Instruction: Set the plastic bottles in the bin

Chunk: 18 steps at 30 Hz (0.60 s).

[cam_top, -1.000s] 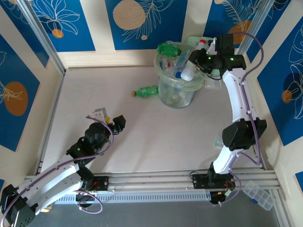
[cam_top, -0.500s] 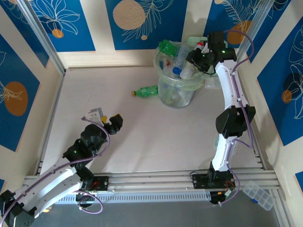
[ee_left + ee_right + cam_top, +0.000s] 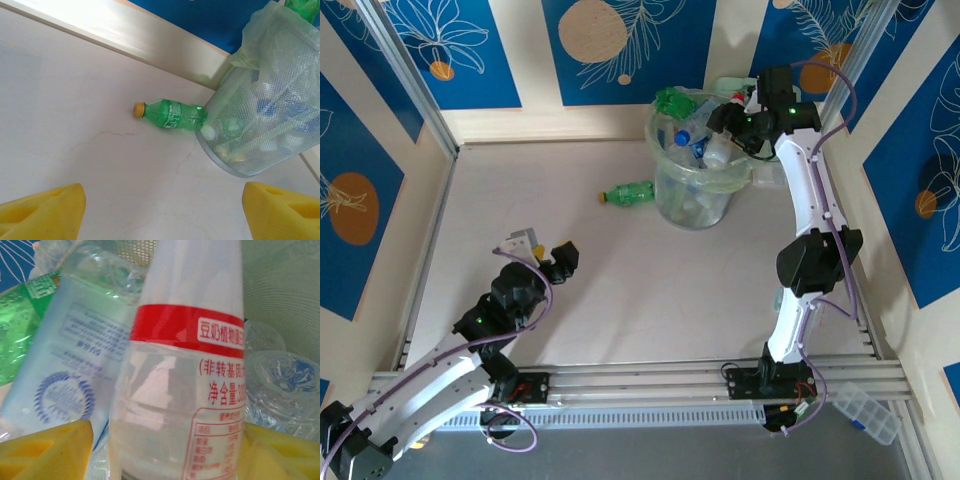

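left arm (image 3: 440, 365): folded low near own base, forearm angled forward and to the right.
left gripper (image 3: 542, 250): jaws spread wide, yellow pads (image 3: 42, 212) far apart, pointing forward.
right arm (image 3: 807, 200): stretched far forward, elbow (image 3: 818, 265) raised mid-reach.
right wrist (image 3: 788, 112): turned toward the left.
right gripper (image 3: 725, 128): jaws parted, tilted downward, yellow pads well apart in wrist view.

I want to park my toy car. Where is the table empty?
The big middle of the table, between the left arm and right arm, is bare. So is the far left corner, left of the green bottle. It is crowded at the bin, piled full of bottles.
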Tool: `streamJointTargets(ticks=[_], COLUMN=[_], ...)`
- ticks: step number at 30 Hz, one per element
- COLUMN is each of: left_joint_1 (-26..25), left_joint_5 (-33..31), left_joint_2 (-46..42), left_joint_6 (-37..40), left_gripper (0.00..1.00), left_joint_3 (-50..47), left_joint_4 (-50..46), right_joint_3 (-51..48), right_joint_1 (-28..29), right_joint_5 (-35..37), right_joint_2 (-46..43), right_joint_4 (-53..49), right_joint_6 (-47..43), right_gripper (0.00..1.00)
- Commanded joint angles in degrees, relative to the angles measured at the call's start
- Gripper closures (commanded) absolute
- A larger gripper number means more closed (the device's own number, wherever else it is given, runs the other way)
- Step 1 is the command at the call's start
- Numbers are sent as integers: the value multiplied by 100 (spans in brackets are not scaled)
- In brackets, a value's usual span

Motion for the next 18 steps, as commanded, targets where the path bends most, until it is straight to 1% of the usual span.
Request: streamJointTargets(ticks=[1, 5, 8, 10, 12, 15, 16, 18], left_joint_1=[-34, -33, -34, -33, -34, -34, -34, -33], left_joint_5=[-127, -115, -122, -136, -152, -188, -189, -231], left_joint_2=[-8, -26, -54, -52, -52, -99, -129, -181], left_joint_6=[95, 86, 79, 73, 60, 35, 37, 35], left_gripper=[18, 18, 18, 18, 18, 18, 18, 18], left_joint_3=[131, 139, 128, 131, 122, 117, 117, 104], left_joint_4=[-33, -49, -62, -55, -68, -102, -112, -132], right_joint_3=[158, 208, 252, 232, 212, 274, 292, 246], right_joint_1=[-15, -5, -13, -7, 19, 64, 68, 70], right_joint_5=[112, 364, 370, 352, 371, 616, 722, 832], right_joint_2=[-354, -416, -413, -417, -402, -347, -342, -355], right_joint_4=[-296, -374, -433, -420, -398, -452, -480, -442], right_joint_6=[-121, -183, -230, -264, -305, -346, -343, -354], right_gripper=[26, 24, 24, 26, 30, 36, 40, 43])
